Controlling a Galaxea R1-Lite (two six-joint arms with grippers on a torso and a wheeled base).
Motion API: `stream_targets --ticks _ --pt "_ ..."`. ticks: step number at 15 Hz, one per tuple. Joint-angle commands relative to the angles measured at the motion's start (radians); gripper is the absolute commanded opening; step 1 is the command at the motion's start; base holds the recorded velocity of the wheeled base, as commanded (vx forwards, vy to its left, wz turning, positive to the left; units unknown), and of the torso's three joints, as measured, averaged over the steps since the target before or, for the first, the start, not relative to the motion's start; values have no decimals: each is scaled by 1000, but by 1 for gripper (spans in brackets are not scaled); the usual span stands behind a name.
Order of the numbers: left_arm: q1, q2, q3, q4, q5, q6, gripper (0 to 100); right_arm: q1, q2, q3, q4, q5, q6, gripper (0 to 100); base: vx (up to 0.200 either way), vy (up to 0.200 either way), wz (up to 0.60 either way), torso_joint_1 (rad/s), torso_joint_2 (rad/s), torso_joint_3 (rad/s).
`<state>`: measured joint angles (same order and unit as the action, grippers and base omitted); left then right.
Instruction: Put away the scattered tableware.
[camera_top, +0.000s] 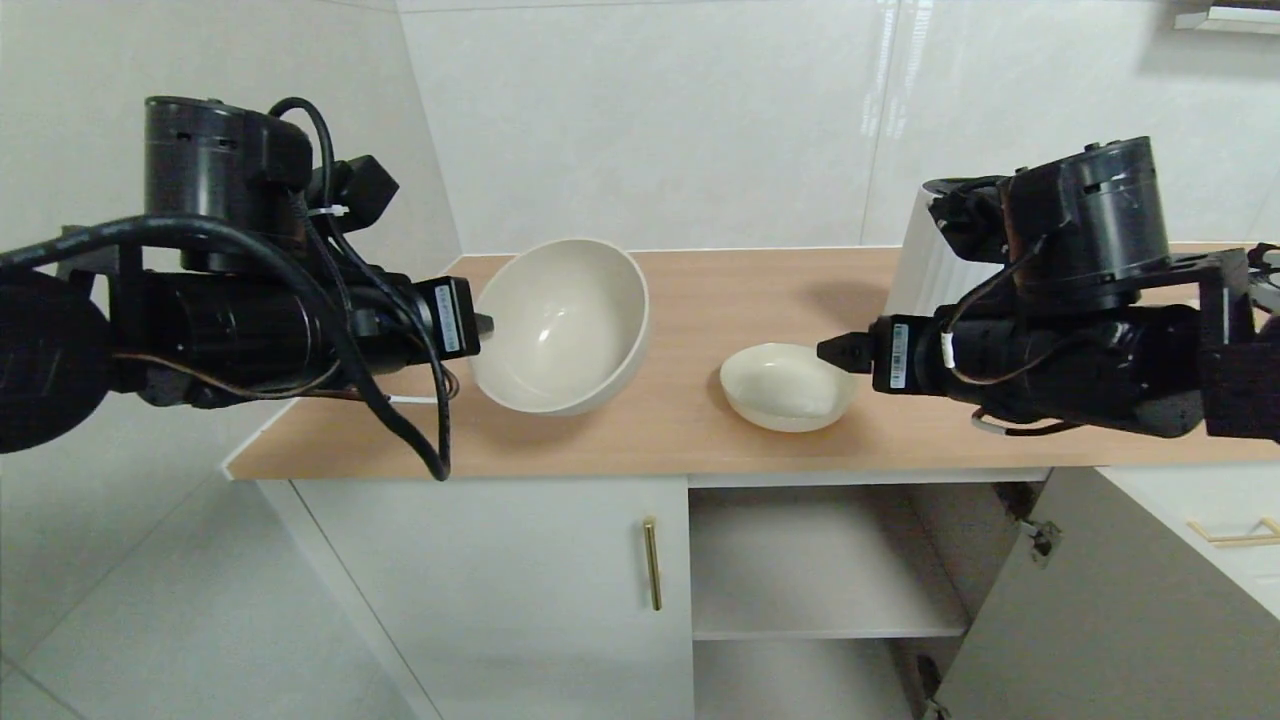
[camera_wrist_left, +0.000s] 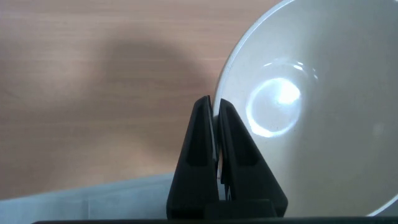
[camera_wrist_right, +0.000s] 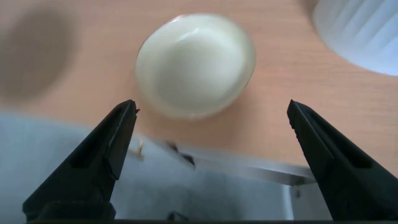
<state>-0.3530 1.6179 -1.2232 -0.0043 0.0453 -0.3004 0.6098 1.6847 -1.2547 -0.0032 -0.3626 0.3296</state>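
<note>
On the left, the left gripper (camera_top: 485, 325) (camera_wrist_left: 215, 106) is reaching in from the side. Its jaws are pinching shut on the rim of the large bowl (camera_top: 560, 325) (camera_wrist_left: 311, 106), one inside the rim and one outside. The large bowl is cream coloured and is tipping steeply, with its opening facing forward and up. Its underside may be resting on the table (camera_top: 680, 430), but the head view is not making that clear.

Moving right, the small bowl (camera_top: 788, 385) (camera_wrist_right: 196, 62) is sitting upright on the table, apart from the large bowl and near the front edge. It is round, so it is offering no long axis to line up with.

Further right, the right gripper (camera_top: 830, 352) (camera_wrist_right: 211, 106) is hovering just beside the small bowl's right rim. Its jaws are standing wide open and gripping nothing. From these jaws the small bowl is lying straight ahead, toward the robot's left and slightly lower, centred in the gap between them. The right arm is plainly the nearer one to it, so a short advance and a slight drop is probably what the grasp is calling for.

Behind the right arm, a ribbed white container (camera_top: 925, 270) (camera_wrist_right: 360, 31) is standing on the table. Below the table, under the small bowl, a cupboard is standing open with its shelf (camera_top: 810, 560) showing.
</note>
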Motion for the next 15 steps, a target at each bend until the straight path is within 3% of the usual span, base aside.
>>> stream_targets --ticks 1,15 --pt "-4 -38 5 0 1 0 0 -16 93 -42 14 -45 29 100 0 0 0 0 0 0" --pt "-6 -56 7 0 2 -2 0 -22 250 -104 22 -118 52 100 0 0 0 0 0 0"
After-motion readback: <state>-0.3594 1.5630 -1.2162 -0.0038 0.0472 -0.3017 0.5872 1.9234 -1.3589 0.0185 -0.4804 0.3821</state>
